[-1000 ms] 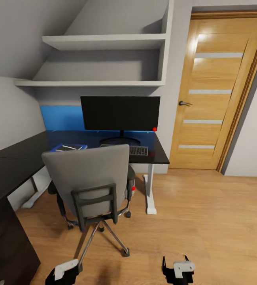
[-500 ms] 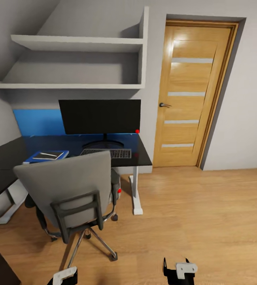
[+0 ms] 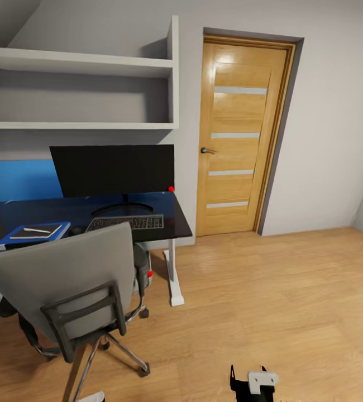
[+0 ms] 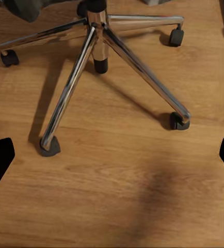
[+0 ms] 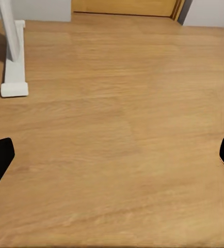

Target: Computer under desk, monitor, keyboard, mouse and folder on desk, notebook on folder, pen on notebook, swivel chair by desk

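Facing grey swivel chair (image 3: pixel 64 279), chrome base, glossy black desk (image 3: pixel 165 215), both grippers spread

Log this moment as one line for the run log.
desk: monitor, keyboard, folder on it | swivel chair beside | left gripper open | right gripper open

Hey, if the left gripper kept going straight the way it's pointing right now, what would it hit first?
Probably the light wood floor, just short of the swivel chair's chrome five-star base. The left gripper points down at bare boards with its fingers spread wide; depth is hard to judge, but nothing lies between.
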Tool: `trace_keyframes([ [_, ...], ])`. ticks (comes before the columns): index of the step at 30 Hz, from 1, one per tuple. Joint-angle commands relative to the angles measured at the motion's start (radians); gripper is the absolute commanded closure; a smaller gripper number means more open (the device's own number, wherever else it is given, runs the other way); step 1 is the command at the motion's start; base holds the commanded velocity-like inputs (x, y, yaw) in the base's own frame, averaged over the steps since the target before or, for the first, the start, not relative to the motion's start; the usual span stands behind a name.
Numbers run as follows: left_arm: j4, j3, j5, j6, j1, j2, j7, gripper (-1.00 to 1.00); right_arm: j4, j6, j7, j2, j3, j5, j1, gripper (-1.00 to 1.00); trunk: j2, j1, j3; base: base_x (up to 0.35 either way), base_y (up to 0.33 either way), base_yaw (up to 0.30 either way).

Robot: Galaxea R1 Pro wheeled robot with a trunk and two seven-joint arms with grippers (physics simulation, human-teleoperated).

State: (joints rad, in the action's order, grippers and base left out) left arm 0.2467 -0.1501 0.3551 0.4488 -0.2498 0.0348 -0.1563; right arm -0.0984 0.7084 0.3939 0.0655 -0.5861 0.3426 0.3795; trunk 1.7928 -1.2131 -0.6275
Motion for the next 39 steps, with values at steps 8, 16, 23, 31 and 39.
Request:
trace_keyframes([
  [8,-0.081,-0.009,0.018,0.113,0.0,0.0,-0.006,-1.0,0.034,0.006,0.005,0.001,-0.011,0.005,0.001,-1.0,-0.056,0.031,0.024,0.0,0.0,-0.24],
  [16,-0.163,-0.008,0.024,0.134,0.0,-0.001,0.047,-1.0,0.104,0.092,0.005,0.006,-0.012,0.007,-0.007,-1.0,-0.112,0.062,0.051,0.0,0.0,-0.223],
  [23,-0.211,-0.004,0.079,0.139,0.0,0.0,0.214,-1.0,0.117,0.183,0.003,0.022,-0.014,0.003,-0.078,-1.0,-0.161,0.088,0.077,0.0,0.0,-0.189],
  [31,-0.221,-0.002,0.188,0.174,0.0,-0.001,0.273,-1.0,0.118,0.221,0.002,0.037,-0.014,-0.003,-0.103,-1.0,-0.217,0.119,0.104,0.0,0.0,-0.127],
  [39,-0.222,-0.003,0.206,0.202,0.0,-0.001,0.281,-1.0,0.118,0.226,0.002,0.036,-0.015,-0.004,-0.106,-1.0,-0.273,0.15,0.13,0.0,0.0,-0.091],
])
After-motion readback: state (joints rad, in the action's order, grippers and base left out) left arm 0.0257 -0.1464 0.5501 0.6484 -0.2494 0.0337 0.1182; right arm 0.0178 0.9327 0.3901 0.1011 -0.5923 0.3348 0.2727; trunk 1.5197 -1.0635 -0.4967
